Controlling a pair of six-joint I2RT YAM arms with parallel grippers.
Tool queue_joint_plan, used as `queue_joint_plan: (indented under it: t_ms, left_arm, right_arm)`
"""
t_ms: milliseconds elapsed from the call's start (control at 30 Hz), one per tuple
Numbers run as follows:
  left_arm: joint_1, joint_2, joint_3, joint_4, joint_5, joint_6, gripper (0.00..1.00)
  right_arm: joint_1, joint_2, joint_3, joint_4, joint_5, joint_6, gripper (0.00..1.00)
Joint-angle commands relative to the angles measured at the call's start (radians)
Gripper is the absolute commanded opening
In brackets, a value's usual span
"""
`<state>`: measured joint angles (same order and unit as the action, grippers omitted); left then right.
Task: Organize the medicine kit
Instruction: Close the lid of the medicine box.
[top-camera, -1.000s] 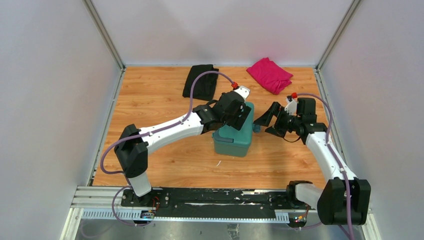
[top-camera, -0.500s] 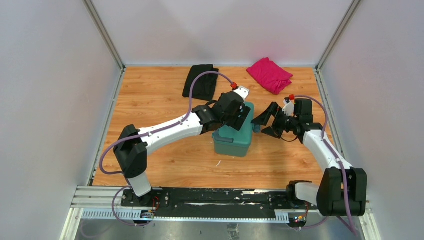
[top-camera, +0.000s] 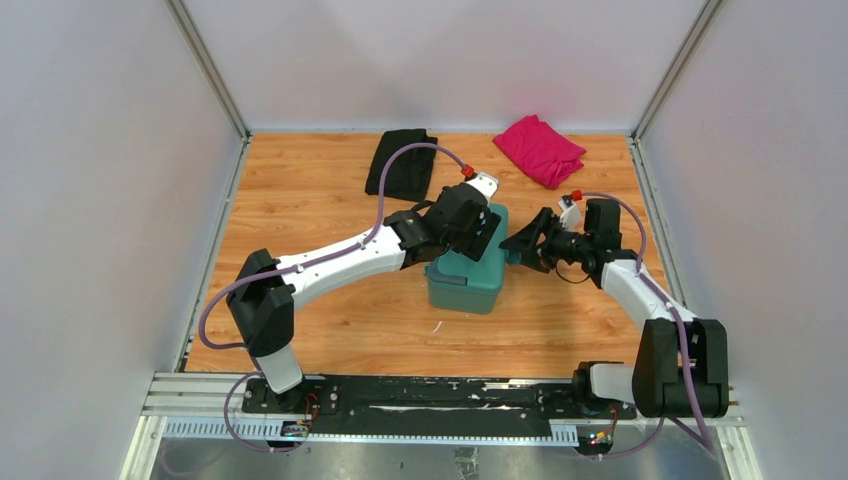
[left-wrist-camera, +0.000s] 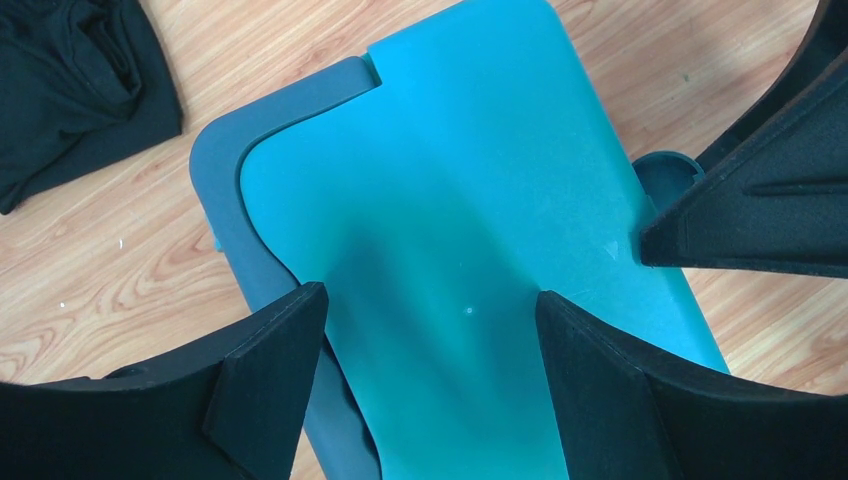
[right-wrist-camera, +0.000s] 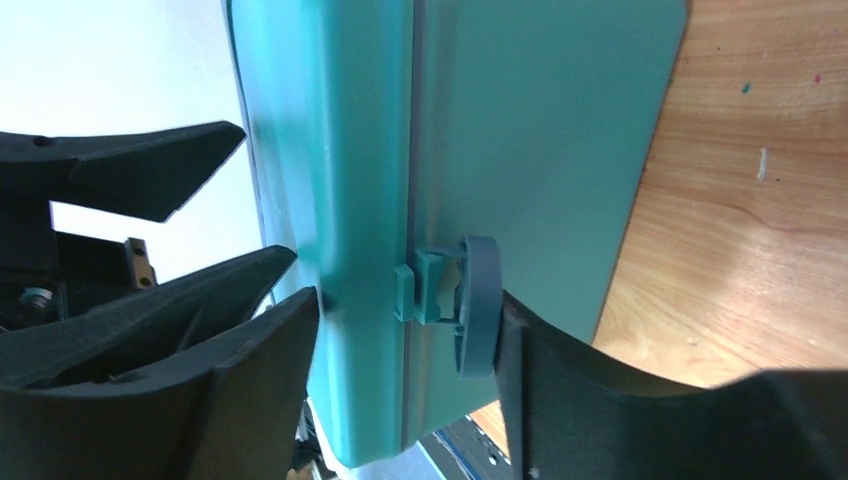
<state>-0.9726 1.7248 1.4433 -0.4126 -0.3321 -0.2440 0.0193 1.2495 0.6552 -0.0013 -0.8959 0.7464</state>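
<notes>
Between the right gripper's (right-wrist-camera: 408, 305) spread jaws the grey knob (right-wrist-camera: 476, 300) at the medicine kit's (top-camera: 465, 270) lid seam is bracketed, not yet pinched, while the left gripper's (left-wrist-camera: 432, 295) jaws are held spread just above the lid (left-wrist-camera: 470, 200), across the kit's long axis.

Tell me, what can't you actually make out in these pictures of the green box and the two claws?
- Contents of the medicine kit: every view, the closed lid hides them.
- Kit's far end: top view, covered by the left gripper.
- Whether the right gripper touches the grey latch: right wrist view, one jaw sits behind it.
- Kit's handle: left wrist view, partly behind a jaw, cut off at the bottom edge.
</notes>
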Motion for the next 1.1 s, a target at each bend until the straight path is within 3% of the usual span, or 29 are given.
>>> queue_joint_plan:
  t_ms: [0,200,667,900,1067]
  left_arm:
    - [-0.012,0.015,-0.043,-0.109,0.010,0.011,0.81]
    - [-0.012,0.019,-0.044,-0.108,0.014,0.006,0.81]
    - [-0.012,0.024,-0.043,-0.106,0.015,0.004,0.81]
    - [-0.012,0.030,-0.042,-0.105,0.019,0.005,0.81]
    - [-0.012,0.024,-0.042,-0.105,0.017,0.008,0.81]
  right_arm:
    - [0.007,0.020,0.036,-0.085,-0.007,-0.062,0.63]
    - [0.015,0.051,0.082,-0.239,0.058,-0.152,0.46]
    - [0.088,0.065,0.168,-0.413,0.185,-0.244,0.31]
    - [0.105,0.027,0.180,-0.436,0.198,-0.227,0.33]
    - [0.105,-0.033,0.172,-0.404,0.233,-0.188,0.40]
